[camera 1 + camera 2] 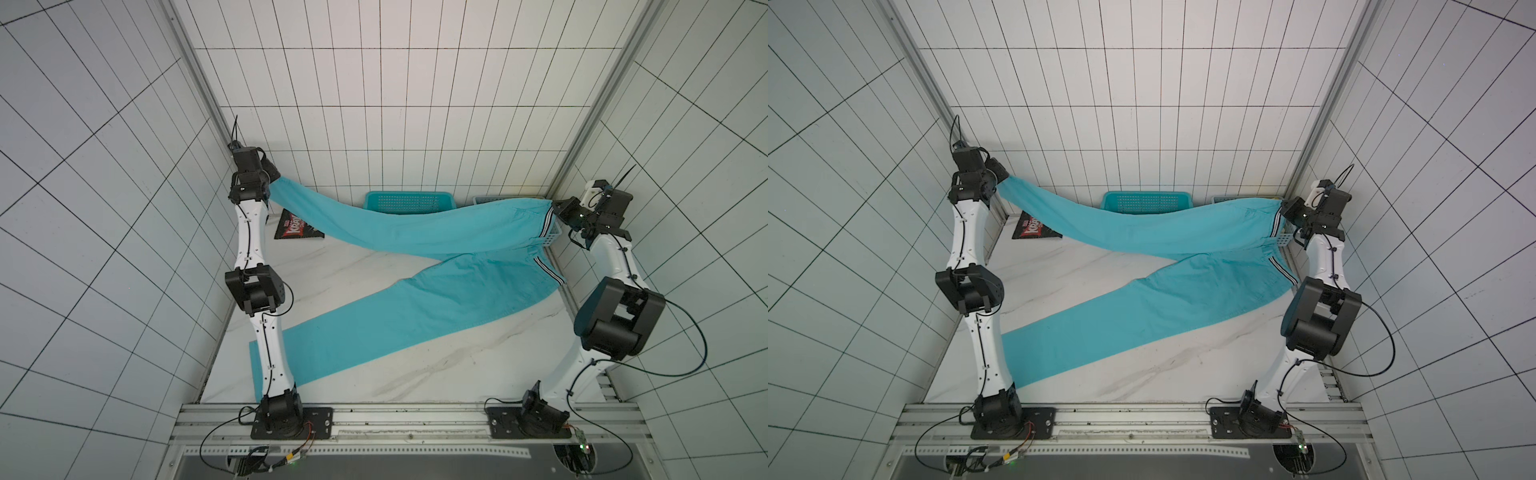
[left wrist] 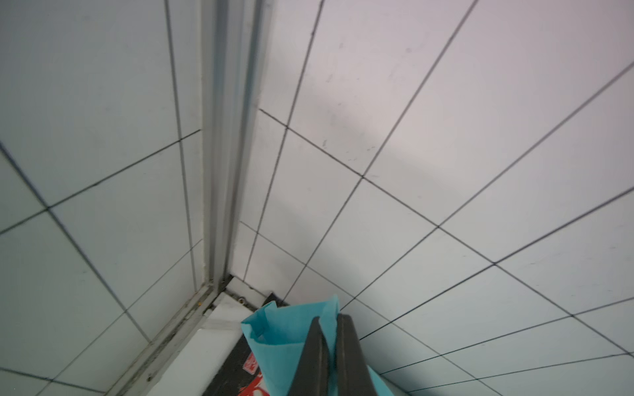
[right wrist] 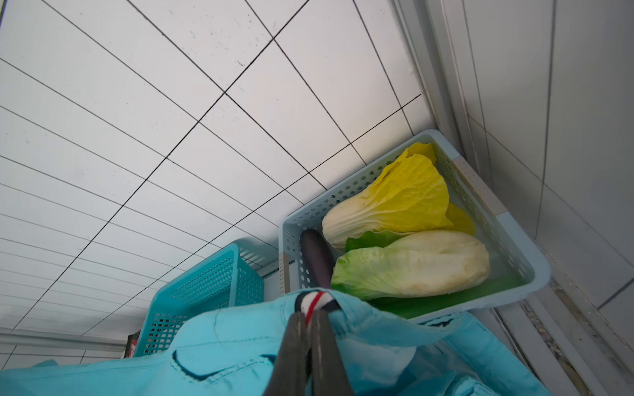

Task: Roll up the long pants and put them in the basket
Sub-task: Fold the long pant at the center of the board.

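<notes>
While left gripper pinches a hem of the long pants, right gripper clamps the waistband, leg slung between.

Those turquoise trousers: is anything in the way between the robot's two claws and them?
Nothing visible. The left gripper is shut on one leg's hem of the soft turquoise long pants, and the right gripper is shut on their striped waistband.
</notes>
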Tool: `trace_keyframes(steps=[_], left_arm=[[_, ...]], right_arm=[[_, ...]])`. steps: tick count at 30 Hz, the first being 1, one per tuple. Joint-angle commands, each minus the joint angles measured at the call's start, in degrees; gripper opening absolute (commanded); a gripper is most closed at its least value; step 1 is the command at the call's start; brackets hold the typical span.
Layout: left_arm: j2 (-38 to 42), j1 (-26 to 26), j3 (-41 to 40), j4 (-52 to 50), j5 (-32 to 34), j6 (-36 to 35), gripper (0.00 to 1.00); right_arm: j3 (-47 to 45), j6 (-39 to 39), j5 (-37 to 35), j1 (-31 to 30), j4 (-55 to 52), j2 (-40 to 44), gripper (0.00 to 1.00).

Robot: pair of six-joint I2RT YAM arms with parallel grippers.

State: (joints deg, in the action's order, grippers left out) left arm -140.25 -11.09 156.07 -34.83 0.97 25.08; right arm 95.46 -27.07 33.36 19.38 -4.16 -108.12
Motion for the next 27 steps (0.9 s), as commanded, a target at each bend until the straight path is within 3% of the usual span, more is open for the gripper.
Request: trace_keyframes(steps=[1,3,5,10,13,17,19,22,27], left_arm=[[2.4,1.4,1.6,2.6,0.0,1.5,0.0],[6.6,0.2,-3.4,2.5,-1.8,2.1,0.0],[14.5,-1.7,-13.6,4.2,-1.9,1.3,0.0],[39.6,-7.2,-55.2,22.8,1.1,0.8,0.0],[50.0,-10.1,-71.2,26.6,2.8,0.0,0.0],[61.5,-11.3,-87.4,28.6,6.3,-3.1,0.0],[67.6,-11.2,-95.4,29.8,4.3,-2.7,0.0],[74.2,-10.5,-104.6,31.1,6.0,-1.6,0.0],[84.6,-10.2,-121.7,38.5,16.1,-1.1,0.0]], right_arm=[[1.7,-2.3,-0.1,1.2,5.6,0.2,0.0],[1.8,-2.2,2.7,1.7,6.6,0.4,0.0],[2.0,-0.8,4.2,2.1,5.9,0.6,0.0],[0.3,1.5,9.1,2.8,6.7,0.0,0.0],[-6.4,1.6,6.9,3.1,13.2,2.3,0.0],[-10.1,5.4,5.0,3.8,13.0,4.7,0.0],[-11.7,7.0,3.3,4.2,12.1,5.5,0.04],[-15.7,7.2,3.0,5.0,13.6,6.7,0.03],[-25.5,6.3,1.5,6.9,21.5,8.6,0.02]])
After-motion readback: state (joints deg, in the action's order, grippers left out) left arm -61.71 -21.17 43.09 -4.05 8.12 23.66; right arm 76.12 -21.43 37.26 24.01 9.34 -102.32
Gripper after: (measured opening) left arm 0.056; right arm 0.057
